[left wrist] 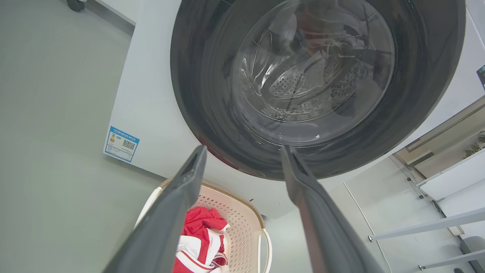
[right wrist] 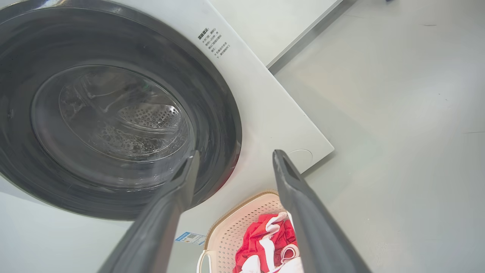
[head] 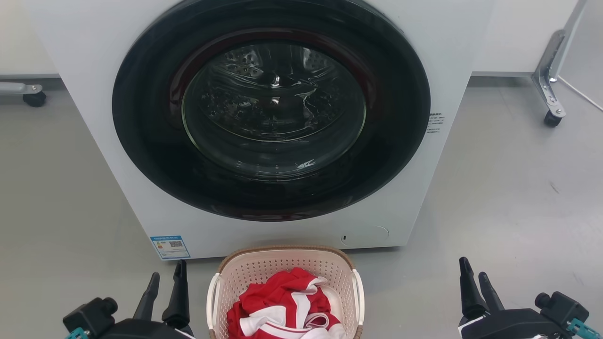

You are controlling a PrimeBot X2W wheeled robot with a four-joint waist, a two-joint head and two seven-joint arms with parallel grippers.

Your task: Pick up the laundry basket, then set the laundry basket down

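The laundry basket (head: 264,268) is cream perforated plastic with a brown woven rim and white side handles. It stands on the floor just in front of the washing machine, holding red and white clothing (head: 282,306). My left gripper (head: 167,278) hangs open to the basket's left, apart from it. On the basket's right, farther off, my right gripper (head: 473,273) is open too. Both wrist views look over the basket (left wrist: 242,220) (right wrist: 242,223) from above, between empty spread fingers (left wrist: 189,182) (right wrist: 288,182).
A white front-loading washing machine (head: 118,141) with a dark round door (head: 271,108), shut, fills the space behind the basket. Grey floor lies on both sides. A castor frame (head: 549,84) stands at the back right and another castor (head: 34,96) at the far left.
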